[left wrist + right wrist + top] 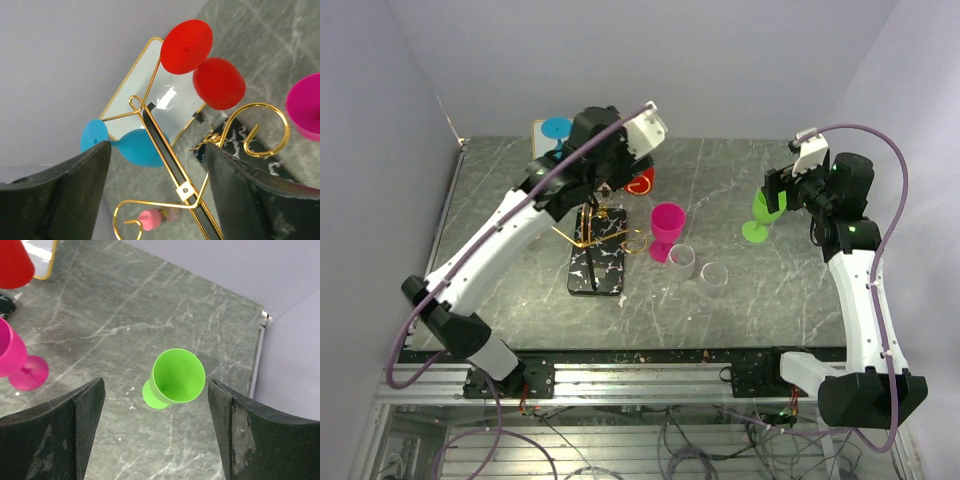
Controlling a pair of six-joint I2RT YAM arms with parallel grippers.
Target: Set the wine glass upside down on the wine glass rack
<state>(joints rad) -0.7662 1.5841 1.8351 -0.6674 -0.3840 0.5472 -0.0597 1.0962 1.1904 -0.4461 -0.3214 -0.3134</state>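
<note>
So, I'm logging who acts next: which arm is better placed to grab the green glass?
Right. The right gripper is open above the upright green glass, framed between its fingers. The left gripper, also open, is over the wine glass rack.

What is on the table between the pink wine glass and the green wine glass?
Nothing. In the right wrist view only bare grey table lies between the pink wine glass and the green wine glass.
</note>
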